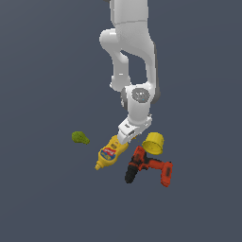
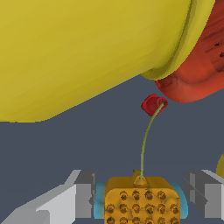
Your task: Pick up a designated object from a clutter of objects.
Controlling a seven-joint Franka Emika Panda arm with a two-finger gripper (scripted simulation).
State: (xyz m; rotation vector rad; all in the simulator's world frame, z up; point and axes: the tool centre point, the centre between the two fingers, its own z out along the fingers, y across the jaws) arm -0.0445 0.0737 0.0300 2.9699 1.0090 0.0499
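In the exterior view we see the white arm reaching down into a small clutter on a dark floor: a green pear-like lump (image 1: 80,137) set apart toward the exterior view's left, a yellow mustard bottle (image 1: 111,152), a yellow cup (image 1: 154,142) and a red-and-black power drill (image 1: 149,169). In the wrist view, the gripper (image 2: 141,199) brackets the tiny orange item (image 2: 141,200), a grey finger (image 2: 83,194) close on each side; it appears pinched, though contact is hard to confirm. Its thin stalk ends in a red tip (image 2: 152,104).
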